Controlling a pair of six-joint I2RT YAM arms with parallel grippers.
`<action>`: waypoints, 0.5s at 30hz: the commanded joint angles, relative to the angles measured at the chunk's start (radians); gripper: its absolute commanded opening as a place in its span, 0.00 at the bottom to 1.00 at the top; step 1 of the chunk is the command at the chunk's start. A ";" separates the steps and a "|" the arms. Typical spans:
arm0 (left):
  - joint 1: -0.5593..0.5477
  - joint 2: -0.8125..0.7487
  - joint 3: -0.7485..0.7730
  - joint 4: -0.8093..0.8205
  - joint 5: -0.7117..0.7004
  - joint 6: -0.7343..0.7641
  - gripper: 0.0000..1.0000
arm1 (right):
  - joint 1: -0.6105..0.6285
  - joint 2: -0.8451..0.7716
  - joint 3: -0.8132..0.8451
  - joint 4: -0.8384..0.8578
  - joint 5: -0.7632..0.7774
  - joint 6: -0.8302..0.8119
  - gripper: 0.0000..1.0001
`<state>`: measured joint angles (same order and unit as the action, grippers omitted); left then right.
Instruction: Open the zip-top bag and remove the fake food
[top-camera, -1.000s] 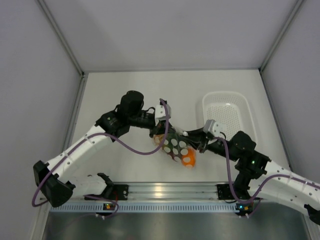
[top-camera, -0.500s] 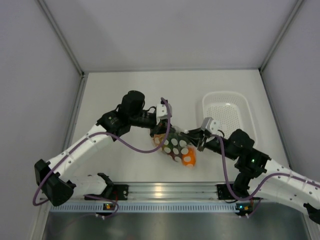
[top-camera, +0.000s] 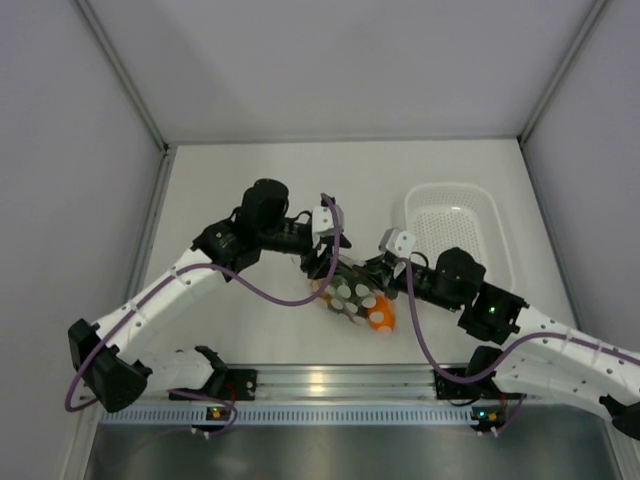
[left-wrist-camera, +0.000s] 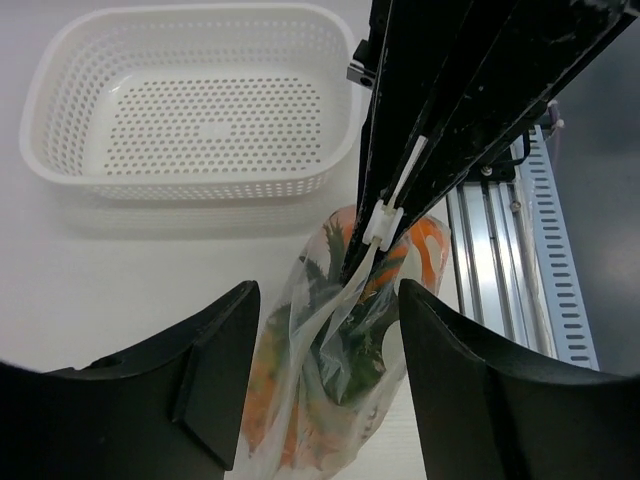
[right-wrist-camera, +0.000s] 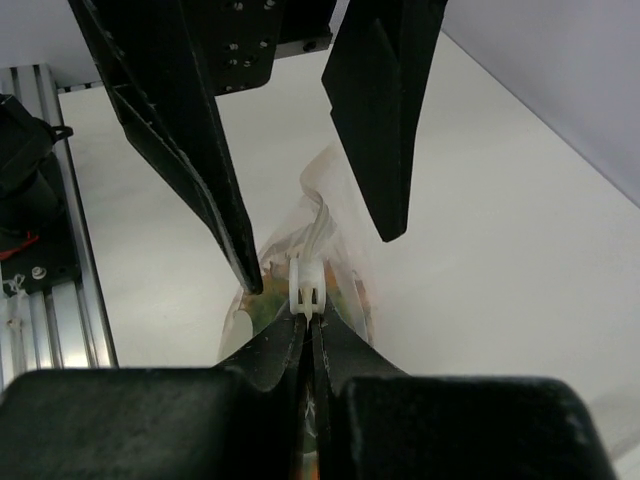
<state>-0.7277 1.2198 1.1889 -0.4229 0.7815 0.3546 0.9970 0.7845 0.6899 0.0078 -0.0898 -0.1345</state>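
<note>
Jaws of left gripper (left-wrist-camera: 327, 300) newly apart

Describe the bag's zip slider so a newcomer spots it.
Left of the white basket lies a clear bag of toy food. On its zip edge sits the slider, a small white clip pinched in the right pincer. Unlike the crinkly film around it, it is solid and opaque.
</note>
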 joint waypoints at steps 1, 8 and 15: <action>0.001 -0.022 0.057 0.036 0.065 0.024 0.64 | -0.012 -0.008 0.048 0.000 -0.014 -0.007 0.00; 0.001 -0.011 0.116 0.038 0.174 0.030 0.62 | -0.012 -0.004 0.039 -0.005 -0.042 -0.013 0.00; -0.001 0.015 0.124 0.036 0.231 0.024 0.47 | -0.011 -0.002 0.036 -0.005 -0.051 -0.013 0.00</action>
<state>-0.7280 1.2205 1.2827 -0.4179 0.9401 0.3653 0.9970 0.7849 0.6899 -0.0021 -0.1226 -0.1379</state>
